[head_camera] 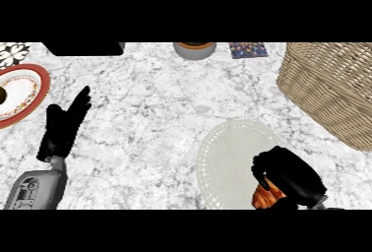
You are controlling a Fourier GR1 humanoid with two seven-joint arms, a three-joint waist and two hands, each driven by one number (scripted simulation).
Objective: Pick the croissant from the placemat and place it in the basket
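From my seat, looking steeply down, I see the golden-brown, ridged croissant [264, 195] low on the pale, oval, lace-edged placemat [225, 152], close to the mat's right edge at the bottom of the view. My right hand [289, 173] is over it, black fingers curled down around its upper part, so only the lower left portion of the pastry shows (the rest is hidden under the palm). I cannot tell whether the croissant is lifted or touching the mat.

The tan woven wicker basket [330, 88] stands at the upper right on the white and grey marbled counter [152, 98], well apart from the hand, with its near corner just beyond the placemat's far right side.

My left hand [64, 127] rests at the left side, fingers straight and pointing up and away, holding nothing. Just left of its fingers sits a round plate with a red rim and patterned cream centre [25, 88].

Along the far edge I make out a grey round cup with an orange rim [195, 49], a dark rectangular object [83, 48] and a small dark patterned card [248, 49].
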